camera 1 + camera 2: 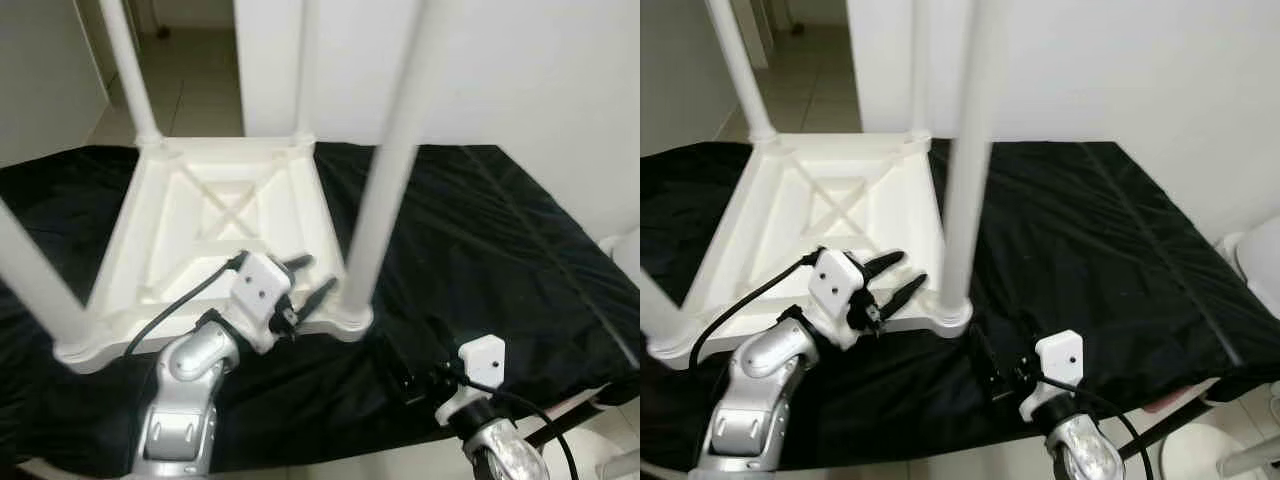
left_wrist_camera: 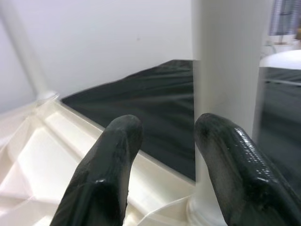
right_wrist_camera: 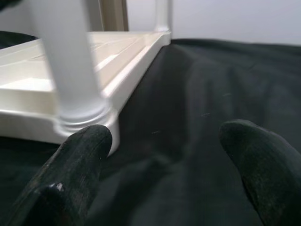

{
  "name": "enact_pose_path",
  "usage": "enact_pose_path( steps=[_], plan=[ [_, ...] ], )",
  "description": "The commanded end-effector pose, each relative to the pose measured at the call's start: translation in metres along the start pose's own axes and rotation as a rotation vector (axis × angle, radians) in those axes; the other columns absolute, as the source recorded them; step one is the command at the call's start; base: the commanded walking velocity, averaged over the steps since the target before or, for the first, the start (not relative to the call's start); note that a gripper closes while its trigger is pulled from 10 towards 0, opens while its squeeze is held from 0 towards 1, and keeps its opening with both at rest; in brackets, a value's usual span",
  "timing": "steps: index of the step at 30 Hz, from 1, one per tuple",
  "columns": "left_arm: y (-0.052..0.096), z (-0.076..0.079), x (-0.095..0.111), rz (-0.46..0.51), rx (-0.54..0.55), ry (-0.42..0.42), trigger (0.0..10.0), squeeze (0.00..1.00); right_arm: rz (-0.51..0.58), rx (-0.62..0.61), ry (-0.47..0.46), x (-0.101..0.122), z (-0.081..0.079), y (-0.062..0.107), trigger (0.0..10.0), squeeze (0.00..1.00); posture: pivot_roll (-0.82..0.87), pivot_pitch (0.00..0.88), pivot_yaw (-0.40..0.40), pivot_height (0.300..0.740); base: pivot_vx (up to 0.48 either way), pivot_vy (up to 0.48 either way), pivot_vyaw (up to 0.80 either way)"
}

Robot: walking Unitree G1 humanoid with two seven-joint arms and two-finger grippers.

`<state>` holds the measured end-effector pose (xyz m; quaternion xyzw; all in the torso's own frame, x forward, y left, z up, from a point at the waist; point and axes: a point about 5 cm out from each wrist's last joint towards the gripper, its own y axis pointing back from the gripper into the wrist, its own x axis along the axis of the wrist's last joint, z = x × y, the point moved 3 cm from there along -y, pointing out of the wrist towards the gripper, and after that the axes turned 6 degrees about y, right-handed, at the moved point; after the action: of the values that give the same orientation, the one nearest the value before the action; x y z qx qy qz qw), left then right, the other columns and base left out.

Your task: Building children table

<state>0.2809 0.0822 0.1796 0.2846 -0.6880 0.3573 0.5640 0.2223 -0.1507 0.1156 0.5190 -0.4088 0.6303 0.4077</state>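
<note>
**Table upside down on black cloth**

Table (image 1: 215, 215) lies inverted on the black cloth (image 1: 480, 240), legs up. The left gripper (image 1: 312, 281) hovers over its near corner, fingers parted, beside the near leg (image 1: 385, 190). The right gripper (image 1: 990, 372) rests spread open over the cloth nearby.

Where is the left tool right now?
In the head views the left tool sits open over the near right corner of the upturned white table, just left of the near right leg, above the black cloth.
</note>
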Motion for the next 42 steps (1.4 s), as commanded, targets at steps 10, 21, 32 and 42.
enact_pose_path(
  steps=[10,21,32,42],
  plan=[
    [0.02,-0.03,0.013,0.026,0.293,-0.078,10.0,0.0,0.017,0.032,0.007,0.005,-0.001,-0.002,10.0,0.0,-0.05,0.026,-0.019,0.74,0.0,-0.06,0.0],
    [0.044,-0.072,0.003,-0.051,0.544,-0.216,10.0,0.0,0.02,0.032,0.006,0.006,0.002,-0.008,10.0,0.0,-0.04,0.041,-0.025,0.74,0.0,0.0,0.0],
    [0.053,-0.072,-0.012,-0.109,0.518,-0.204,10.0,0.0,0.037,-0.024,0.047,0.012,0.013,-0.014,10.0,0.0,-0.05,0.075,-0.01,0.74,0.0,0.0,0.0],
    [0.059,-0.073,-0.015,-0.133,0.473,-0.203,10.0,0.0,0.028,-0.09,0.107,0.011,0.024,-0.018,10.0,0.0,-0.04,0.09,0.022,0.74,0.0,0.0,0.0]
  ],
)
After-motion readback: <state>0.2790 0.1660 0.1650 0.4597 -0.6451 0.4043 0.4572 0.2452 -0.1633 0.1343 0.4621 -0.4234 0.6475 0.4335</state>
